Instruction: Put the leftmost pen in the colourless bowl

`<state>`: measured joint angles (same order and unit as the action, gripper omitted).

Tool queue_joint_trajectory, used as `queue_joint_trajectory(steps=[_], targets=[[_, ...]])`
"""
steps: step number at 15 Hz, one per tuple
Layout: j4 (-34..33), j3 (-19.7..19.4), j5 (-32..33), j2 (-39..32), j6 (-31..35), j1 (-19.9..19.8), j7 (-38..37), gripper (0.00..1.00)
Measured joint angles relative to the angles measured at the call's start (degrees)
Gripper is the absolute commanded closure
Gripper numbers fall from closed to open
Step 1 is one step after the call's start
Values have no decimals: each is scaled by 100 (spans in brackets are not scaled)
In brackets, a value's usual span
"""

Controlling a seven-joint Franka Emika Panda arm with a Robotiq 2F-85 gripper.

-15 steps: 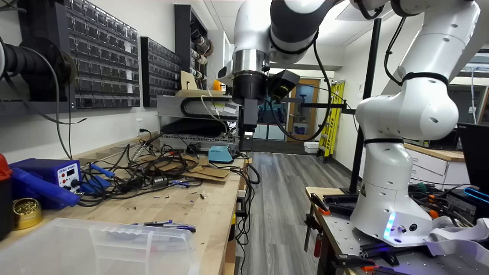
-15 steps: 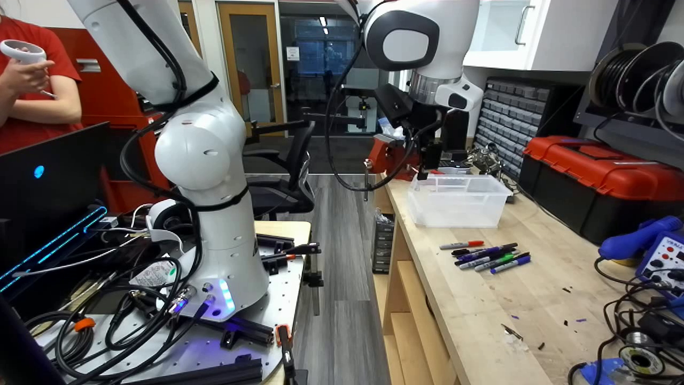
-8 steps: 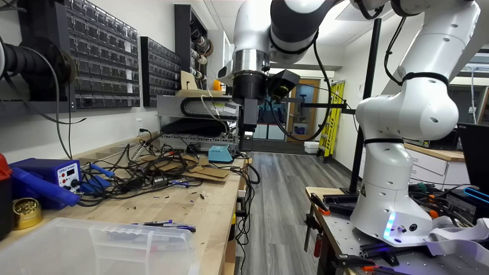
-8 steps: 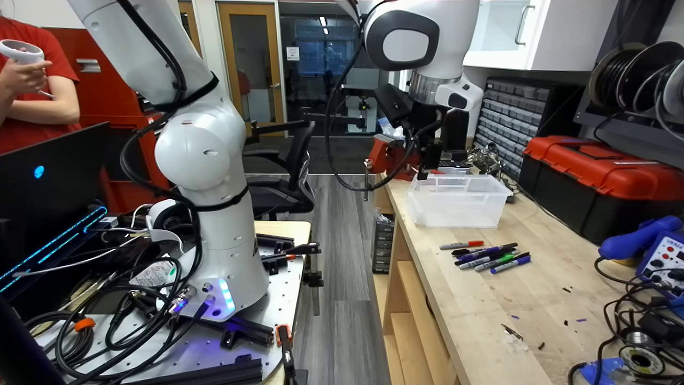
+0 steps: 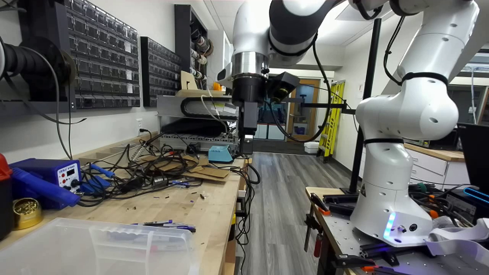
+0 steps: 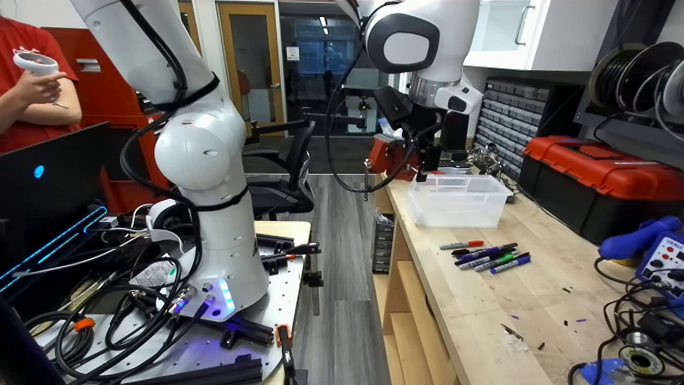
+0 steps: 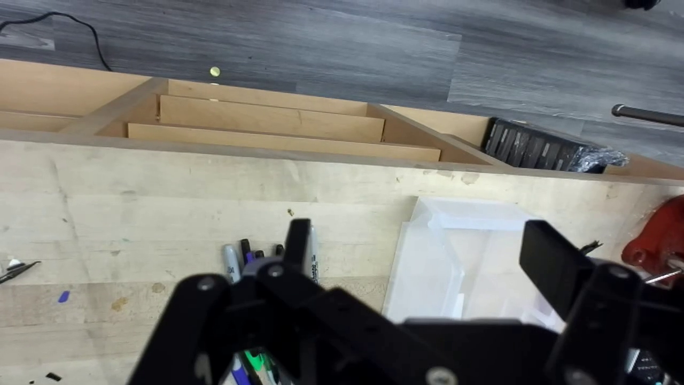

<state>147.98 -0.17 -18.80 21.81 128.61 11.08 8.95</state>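
Since the gripper (image 7: 422,251) has dipped just a tiny bit, and the pens (image 6: 485,253) and the colourless bowl (image 6: 454,208) have not moved, the job looks barely begun; the dip may be the start of a reach down. Its fingers (image 7: 298,243) are spread wide and hold nothing. Well below them, the wrist view shows the bowl under the gap, and the pens poking out past one finger, partly hidden. The red-capped pen (image 6: 461,245) lies on the bowl side of the heap, with the others just beside it. It is the leftmost in an exterior view, so it is likely the one to get. The gripper should slide away from the bowl before going lower, or a finger might bump the rim. Down there too, a strip of bench (image 7: 160,187) lies between the pens and the edge, which should give room. Past that edge is the floor (image 7: 320,43), so a pushed pen might roll off. Beyond the bowl, away from the pens, a red vise (image 7: 656,240) could get in the way.
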Motion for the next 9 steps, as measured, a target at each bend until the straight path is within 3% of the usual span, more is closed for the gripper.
queue_joint_trajectory(steps=[9], targets=[[-269, 181, 0, -989, 967, 10, 288, 0]])
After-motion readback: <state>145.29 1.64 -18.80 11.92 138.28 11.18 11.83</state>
